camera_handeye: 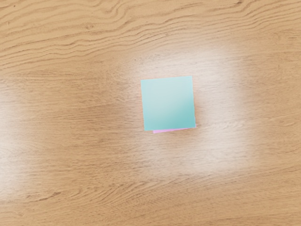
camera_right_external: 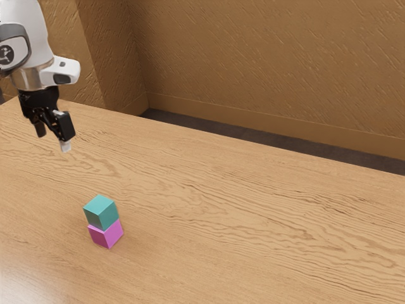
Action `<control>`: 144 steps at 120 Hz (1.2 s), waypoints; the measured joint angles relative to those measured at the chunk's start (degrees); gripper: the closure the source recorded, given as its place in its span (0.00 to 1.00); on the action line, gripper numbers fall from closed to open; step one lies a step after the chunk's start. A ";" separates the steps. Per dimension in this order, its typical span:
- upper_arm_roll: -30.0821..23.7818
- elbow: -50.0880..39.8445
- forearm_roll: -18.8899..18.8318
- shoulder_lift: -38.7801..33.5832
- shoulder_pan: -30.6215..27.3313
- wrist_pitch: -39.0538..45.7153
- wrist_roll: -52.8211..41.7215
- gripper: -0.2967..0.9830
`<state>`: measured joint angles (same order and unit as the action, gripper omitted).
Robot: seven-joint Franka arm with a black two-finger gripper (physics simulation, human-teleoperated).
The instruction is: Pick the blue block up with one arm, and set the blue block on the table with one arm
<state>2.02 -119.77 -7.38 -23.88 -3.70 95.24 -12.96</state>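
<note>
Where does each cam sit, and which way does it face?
Exterior: at the arm's side, angled down across the table toward the brown wall; arm comes in from upper left, claw open.
Wrist: mounted by the claw, looking down at the tabletop and the stack, nearly from above.
Shared: table, blue block atop pink block; from the wrist, only a pink sliver peeks out.

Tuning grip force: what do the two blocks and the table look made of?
Teal block, pink block: perhaps painted wood or plastic, matte; flat even color, no grain. Table: probably wood or laminate, satin; visible grain, soft glare.
</note>
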 joint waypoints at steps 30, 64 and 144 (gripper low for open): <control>0.06 -10.14 0.02 -0.38 -2.25 10.19 3.06 0.23; 1.02 -20.55 0.46 -0.76 -3.00 22.93 6.68 0.23; 1.28 -23.48 0.34 9.80 -2.78 36.74 9.43 0.23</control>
<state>3.30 -143.25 -7.04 -14.08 -6.48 131.98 -3.53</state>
